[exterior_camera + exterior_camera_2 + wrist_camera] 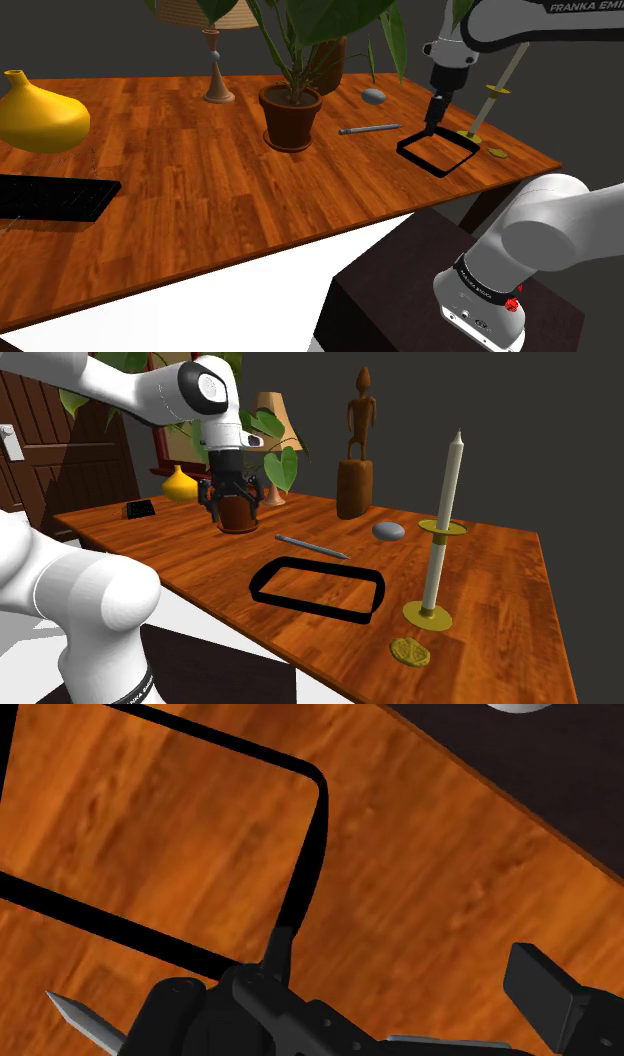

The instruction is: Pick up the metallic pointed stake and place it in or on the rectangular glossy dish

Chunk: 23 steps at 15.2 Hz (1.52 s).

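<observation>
The grey metallic stake (368, 129) lies flat on the wooden table (200, 190), between the plant pot and the dish. Its pointed tip (80, 1016) shows beside my hand in the wrist view. The dish is a black, glossy rectangular frame (436, 152) near the table's edge, with nothing inside it (318, 589). My gripper (430, 128) hangs open above the dish's rim on the stake's side, well clear of the table. One corner of the dish (310, 784) lies just beyond one finger (545, 989). Nothing sits between the fingers. In the second exterior view the stake (312, 547) lies just behind the dish.
A tall candle on a yellow holder (440, 532) stands close to the dish, with a grey stone (389, 531) and a flat yellow piece (410, 651) nearby. A potted plant (291, 115), wooden statue (355, 452), lamp (215, 60), yellow vase (35, 115) and black keyboard (50, 197) stand farther off.
</observation>
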### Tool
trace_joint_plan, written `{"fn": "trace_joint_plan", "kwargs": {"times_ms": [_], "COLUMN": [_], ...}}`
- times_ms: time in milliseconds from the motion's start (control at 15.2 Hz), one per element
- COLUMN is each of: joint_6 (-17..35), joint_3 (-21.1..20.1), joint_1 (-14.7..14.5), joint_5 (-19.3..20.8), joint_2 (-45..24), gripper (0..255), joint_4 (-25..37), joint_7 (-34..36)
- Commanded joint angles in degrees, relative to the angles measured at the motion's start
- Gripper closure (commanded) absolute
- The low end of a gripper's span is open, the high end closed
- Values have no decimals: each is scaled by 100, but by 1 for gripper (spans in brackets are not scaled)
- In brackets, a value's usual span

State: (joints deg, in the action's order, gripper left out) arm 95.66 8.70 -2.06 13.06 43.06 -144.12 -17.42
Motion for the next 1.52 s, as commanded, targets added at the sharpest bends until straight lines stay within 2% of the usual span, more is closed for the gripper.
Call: {"fn": "trace_joint_plan", "kwargs": {"times_ms": [0, 396, 726, 990, 1320, 1452], "joint_6": [408, 1571, 2528, 3222, 3902, 4055], "joint_3": [283, 1135, 1787, 2241, 2566, 2561], "joint_1": [-69, -334, -682, -1018, -1327, -1295], "joint_5": [256, 772, 806, 481, -420, -503], "joint_2": [-215, -1127, -2111, -2995, -4171, -4297], "gripper": [0, 0, 0, 0, 0, 0], "joint_4": [-54, 143, 555, 1006, 1684, 1642], "joint_7": [-607, -2323, -3793, -5079, -6889, -6949]}}
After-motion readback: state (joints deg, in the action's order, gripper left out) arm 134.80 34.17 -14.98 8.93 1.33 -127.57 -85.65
